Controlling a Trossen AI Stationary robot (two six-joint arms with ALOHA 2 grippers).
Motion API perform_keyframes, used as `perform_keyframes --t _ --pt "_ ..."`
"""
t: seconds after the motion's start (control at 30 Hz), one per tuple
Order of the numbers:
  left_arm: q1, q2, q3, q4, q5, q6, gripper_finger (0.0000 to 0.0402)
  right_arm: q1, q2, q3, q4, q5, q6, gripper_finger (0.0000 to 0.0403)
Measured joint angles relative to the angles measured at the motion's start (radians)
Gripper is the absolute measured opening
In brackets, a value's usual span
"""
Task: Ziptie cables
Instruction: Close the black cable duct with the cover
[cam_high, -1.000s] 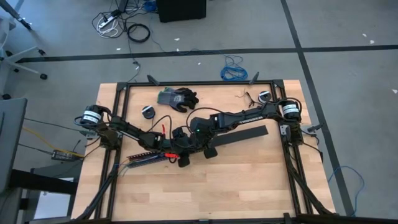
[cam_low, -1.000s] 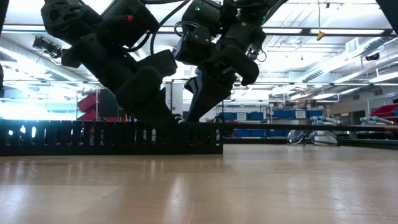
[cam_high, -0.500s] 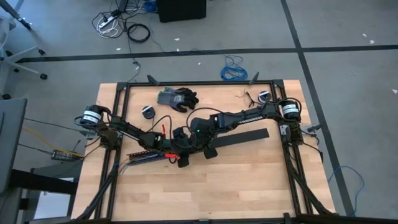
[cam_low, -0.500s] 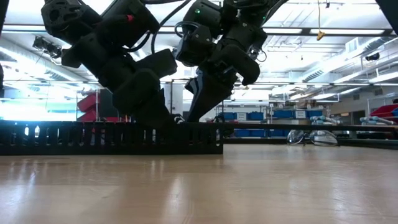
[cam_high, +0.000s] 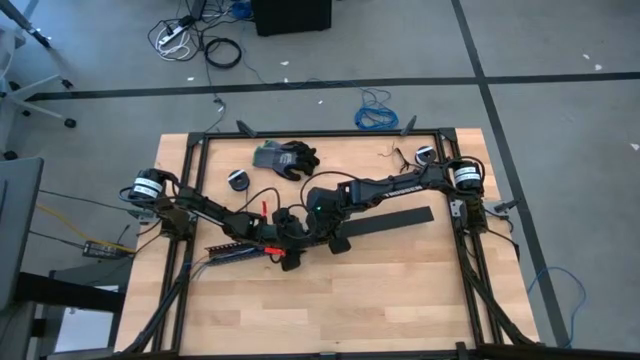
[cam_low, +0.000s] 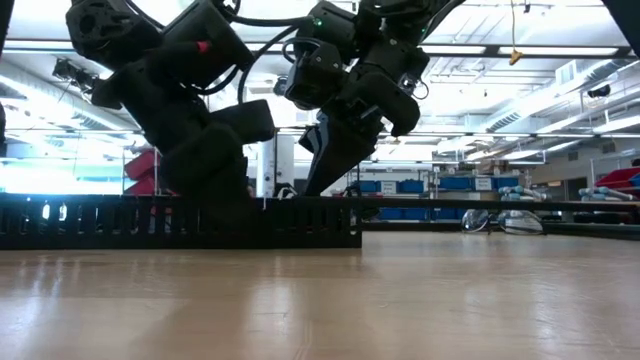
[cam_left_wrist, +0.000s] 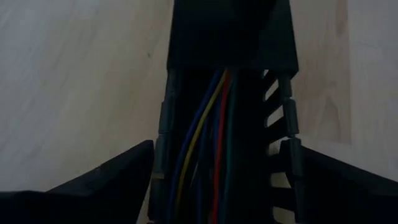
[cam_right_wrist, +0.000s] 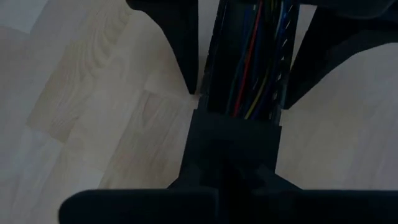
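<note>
A black slotted channel lies on the wooden table, left of centre, and shows as a low black wall in the low view. The cables, thin blue, yellow, red and green wires, run along inside it. My left gripper is open over the channel near its right end, one finger on each side of its walls; whether they touch, I cannot tell. My right gripper comes down just beyond it, at a black block covering the channel's end. My right gripper appears shut on the black block at the channel's right end, coming slanting from above and lying along the channel. The gripper's own dark body hides the exact place of contact. The channel rests flat on the table.
A flat black strip lies right of the grippers. A dark glove and a small round part sit near the far edge, another at the far right. A metal frame rims the table. The near half is bare wood.
My left gripper has moved a little along the channel toward the table's left, staying open and low over it. The channel's right end has shifted slightly to the right. My right gripper has kept its place.
</note>
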Motion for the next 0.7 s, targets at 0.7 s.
perform_keyframes --t 0.7 --pt "0.0 0.0 0.0 0.013 -0.012 -0.013 0.0227 -0.002 0.054 0.001 0.142 -0.061 -0.01 0.0"
